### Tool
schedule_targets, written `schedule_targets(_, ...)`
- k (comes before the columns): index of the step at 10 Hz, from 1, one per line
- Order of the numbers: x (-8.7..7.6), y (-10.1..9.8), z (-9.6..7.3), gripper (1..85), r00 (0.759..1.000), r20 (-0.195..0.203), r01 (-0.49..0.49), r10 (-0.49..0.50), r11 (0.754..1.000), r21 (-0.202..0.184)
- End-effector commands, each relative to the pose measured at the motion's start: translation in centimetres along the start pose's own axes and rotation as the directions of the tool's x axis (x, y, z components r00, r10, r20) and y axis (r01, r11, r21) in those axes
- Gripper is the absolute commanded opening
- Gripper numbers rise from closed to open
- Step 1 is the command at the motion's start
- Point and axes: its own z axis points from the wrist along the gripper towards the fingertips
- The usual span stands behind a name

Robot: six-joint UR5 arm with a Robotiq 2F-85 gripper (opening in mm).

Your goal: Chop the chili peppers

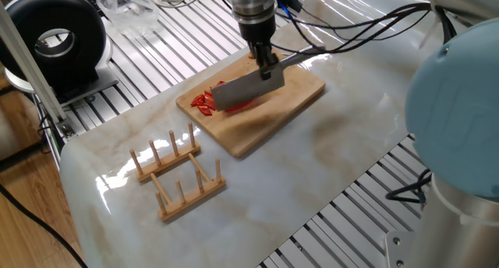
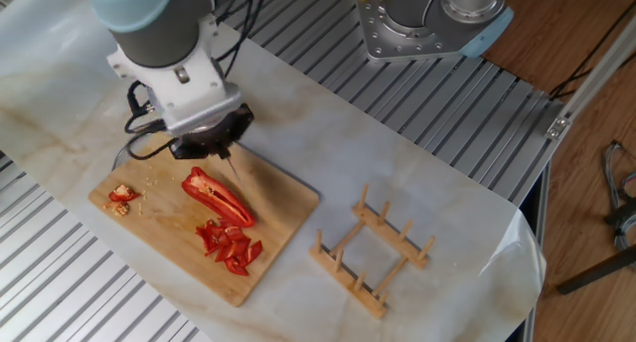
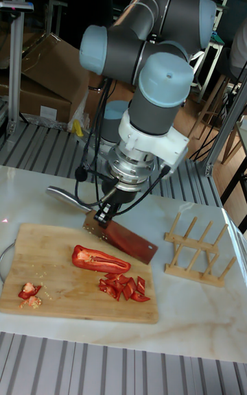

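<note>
On the wooden cutting board (image 2: 169, 233) lies one long chili pepper half (image 2: 217, 196), glossy red, with a heap of small cut red bits (image 2: 231, 248) beside it. The same half (image 3: 99, 258) and bits (image 3: 123, 287) show in the tall view. Stem scraps (image 2: 121, 198) sit at the board's other end. My gripper (image 3: 110, 213) is shut on the handle end of a cleaver's blade, which hangs just above the board behind the pepper half. In one fixed view the blade (image 1: 245, 90) hides most of the half, and only the bits (image 1: 204, 103) show beside it.
A wooden peg rack (image 2: 373, 248) (image 1: 175, 174) stands on the marble tabletop beside the board. A black round device (image 1: 58, 42) sits at the far corner. Cables (image 1: 351, 22) trail behind the arm. Slatted metal surrounds the marble top.
</note>
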Motion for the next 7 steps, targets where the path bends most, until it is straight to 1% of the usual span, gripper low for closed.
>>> schedule_targets(1,-2.1,-0.4,0.0,1.3,0.984,0.055,-0.167,0.167,0.986,-0.017)
schedule_targets(2,-2.1,-0.5,0.4,1.3,0.984,0.022,-0.178,0.179,0.984,-0.029)
schedule_targets(3,-1.8,-0.3,0.7,1.3,0.979,-0.014,-0.203,0.202,0.979,-0.023)
schedule_targets(4,-1.5,0.1,0.9,1.3,0.975,-0.048,-0.216,0.215,0.976,-0.028)
schedule_targets(5,-1.4,0.4,1.1,1.3,0.977,-0.07,-0.204,0.202,0.978,-0.035)
schedule_targets(7,-0.9,0.4,1.2,1.3,0.979,-0.103,-0.178,0.175,0.984,-0.022)
